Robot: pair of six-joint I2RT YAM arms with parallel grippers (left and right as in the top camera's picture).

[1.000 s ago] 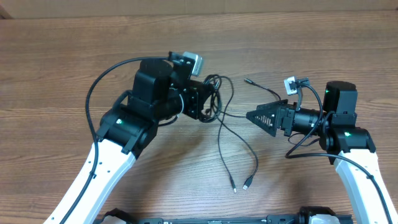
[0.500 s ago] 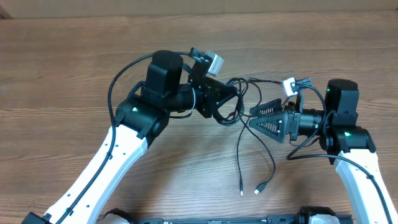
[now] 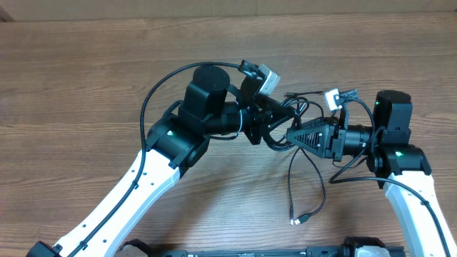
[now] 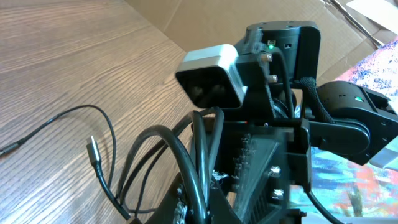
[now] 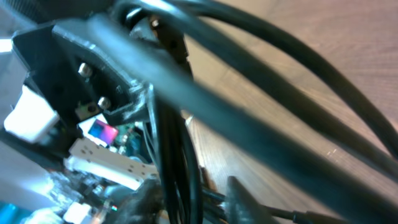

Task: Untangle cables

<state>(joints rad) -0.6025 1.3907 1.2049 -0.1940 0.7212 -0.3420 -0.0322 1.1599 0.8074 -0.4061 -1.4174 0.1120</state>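
Note:
Thin black cables (image 3: 292, 178) hang in a tangled bunch between my two grippers, and their plug ends (image 3: 300, 218) hang above the wooden table. My left gripper (image 3: 275, 120) is shut on the upper loops of the bunch. In the left wrist view the cables (image 4: 186, 155) run up between its fingers (image 4: 205, 202), and one plug (image 4: 93, 150) sticks out to the left. My right gripper (image 3: 291, 135) points left, nose to nose with the left one, and is closing on the same bunch. Close up, the cables (image 5: 180, 162) pass between its fingers (image 5: 193, 202).
The right arm's grey wrist camera (image 4: 211, 78) sits very close in front of the left gripper. Thick black arm wiring (image 3: 153, 96) arcs over the left arm. Cardboard (image 3: 214, 7) borders the table's far edge.
My left arm has carried the bunch to the right, up to the right gripper. The right gripper has gone from wide open to partly open and is closing on the cables. The hanging ends have swung right.

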